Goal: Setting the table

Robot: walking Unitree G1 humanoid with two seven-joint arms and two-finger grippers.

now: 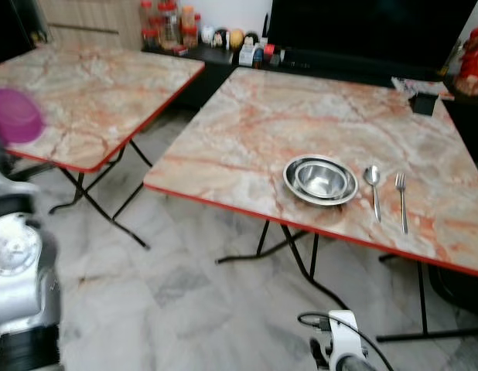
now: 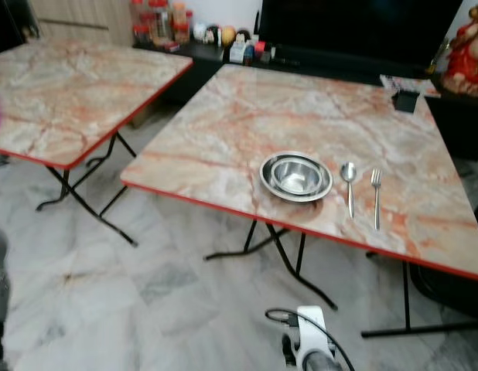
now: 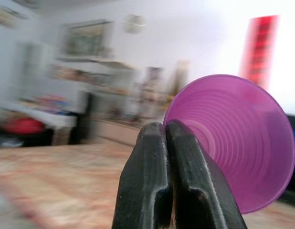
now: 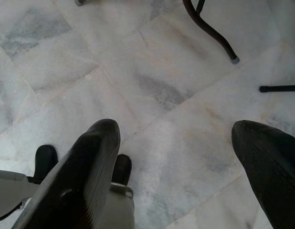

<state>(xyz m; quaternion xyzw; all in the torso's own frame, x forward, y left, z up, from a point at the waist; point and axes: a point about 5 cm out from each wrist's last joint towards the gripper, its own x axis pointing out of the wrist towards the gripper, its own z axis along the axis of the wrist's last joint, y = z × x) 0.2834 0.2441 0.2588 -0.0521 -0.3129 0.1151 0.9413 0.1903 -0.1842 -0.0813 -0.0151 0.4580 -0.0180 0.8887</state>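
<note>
My left gripper (image 3: 165, 131) is shut on the rim of a purple plastic cup (image 3: 238, 143), held up at the far left over the near edge of the left table (image 1: 92, 93). The cup (image 1: 15, 114) is blurred there. On the right marble-patterned table (image 1: 285, 124), near its front edge, a steel bowl (image 1: 322, 179) sits inside a steel plate (image 1: 289, 184). A spoon (image 1: 373, 189) and a fork (image 1: 401, 202) lie side by side to the right of the plate. My right gripper (image 4: 176, 131) is open and hangs low over the floor, with nothing between its fingers.
Both folding tables have red edges and black crossed legs (image 1: 293, 255). Grey marble floor (image 1: 185, 294) lies between them and me. At the back, a dark cabinet carries jars and bottles (image 1: 169, 23), beside a large black screen (image 1: 370, 31). A small black box (image 1: 423, 102) sits at the right table's far corner.
</note>
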